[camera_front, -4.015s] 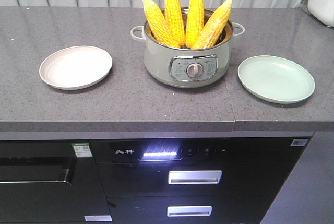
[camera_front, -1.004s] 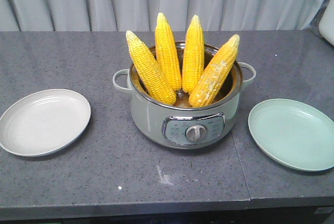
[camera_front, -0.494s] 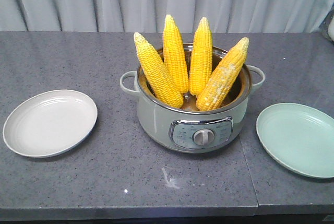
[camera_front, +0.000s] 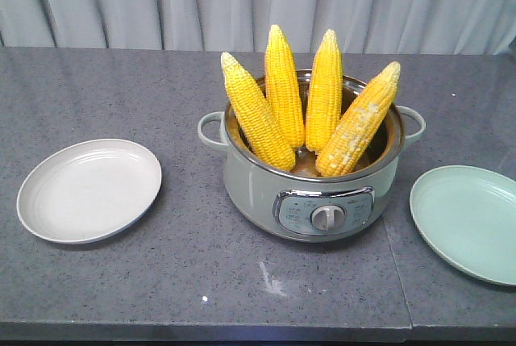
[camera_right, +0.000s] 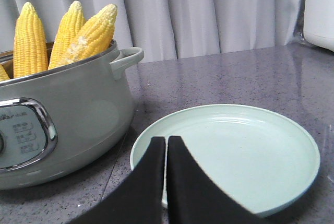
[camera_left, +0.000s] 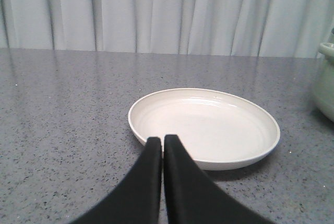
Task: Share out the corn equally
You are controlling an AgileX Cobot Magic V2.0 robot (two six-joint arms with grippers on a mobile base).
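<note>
Shifted right in front view: pot (camera_front: 250, 189), corn (camera_front: 284, 88), white plate (camera_front: 89, 190), green plate (camera_front: 468, 221). Tips together, empty: left claw (camera_left: 163, 139), right claw (camera_right: 166, 139).

At bottom centre we see our left gripper (camera_left: 162, 139), black fingers pressed together, tips overlapping the near rim of a round cream-white plate (camera_left: 209, 125) on the grey speckled stone countertop (camera_left: 62, 109).

1. Bright yellow, rowed kernels: corn (camera_front: 286, 88).
2. Sage green, chrome panel: pot (camera_front: 250, 185).
3. Cream: plate left of the pot (camera_front: 89, 190).
4. Mint green: plate right of the pot (camera_front: 468, 221).
5. Speckled grey: counter (camera_front: 121, 88).
6. Black: my left gripper (camera_left: 163, 139) and right gripper (camera_right: 166, 140).
</note>
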